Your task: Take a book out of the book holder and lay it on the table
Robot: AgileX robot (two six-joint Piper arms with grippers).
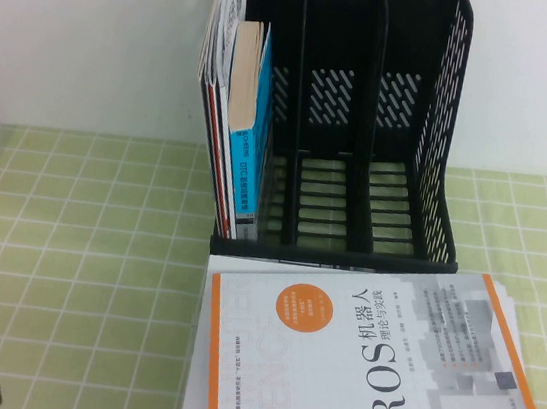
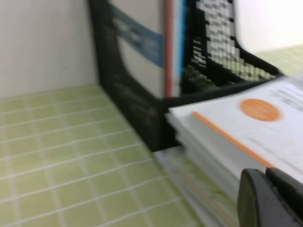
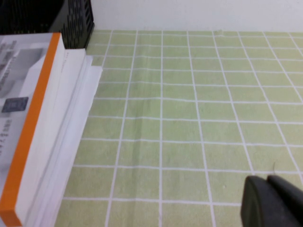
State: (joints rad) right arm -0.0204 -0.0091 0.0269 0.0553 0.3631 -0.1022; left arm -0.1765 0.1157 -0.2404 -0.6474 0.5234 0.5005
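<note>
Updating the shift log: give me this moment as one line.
book: flat on table, before book holder | left gripper: beside book, holding nothing | right gripper: over table, holding nothing

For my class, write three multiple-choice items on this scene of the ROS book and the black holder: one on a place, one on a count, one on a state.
1. Where is the ROS book?
A. Flat on the table in front of the book holder
B. Upright in the middle slot
C. Held in the air

2. How many slots of the book holder stand empty?
A. None
B. One
C. Two

3. What is the left pincer holding?
A. The blue-covered book
B. Nothing
C. The holder's side

Key: 1 A, the book lies cover up on the green-checked table, atop other printed matter. 2 C, only the left slot holds books, among them the blue-covered book. 3 B, the left pincer is well above the table beside the book stack, gripping nothing; the right pincer is over bare cloth, right of the book.
</note>
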